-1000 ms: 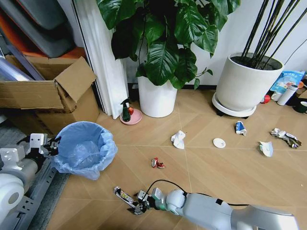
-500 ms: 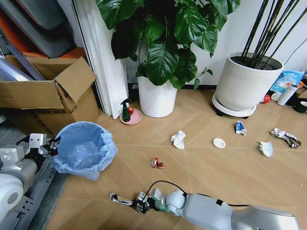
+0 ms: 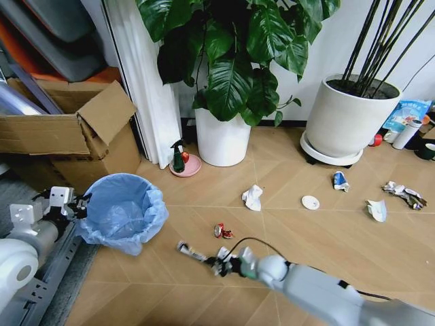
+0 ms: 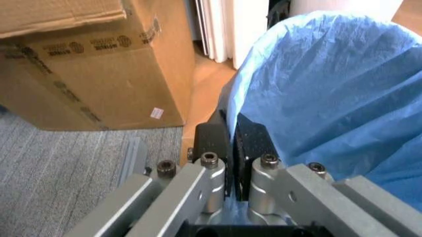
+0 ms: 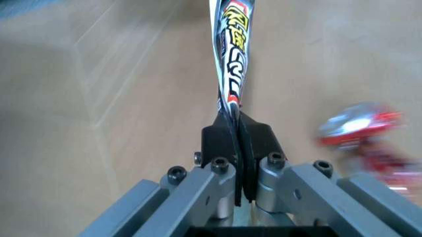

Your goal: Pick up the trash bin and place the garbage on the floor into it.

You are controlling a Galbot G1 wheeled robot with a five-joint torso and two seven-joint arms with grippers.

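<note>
Above floor (image 3: 319,238), right gripper (image 3: 219,261) carrying flat crushed wrapper (image 3: 192,252), jaws pinching thin, light end; left gripper (image 3: 76,204) jaws clamping trash bin (image 3: 122,210) rim.

office or lab corner | potted plants (image 3: 224,81) | cardboard boxes (image 3: 68,129) | chevron floor (image 3: 306,238)

No text can be read: the cardboard box (image 4: 99,74) bears small dark printed marks, and the flat wrapper (image 5: 231,54) bold yellow-and-black lettering, both illegible.

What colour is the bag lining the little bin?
Light blue, clearest in the head view on the trash bin.
</note>
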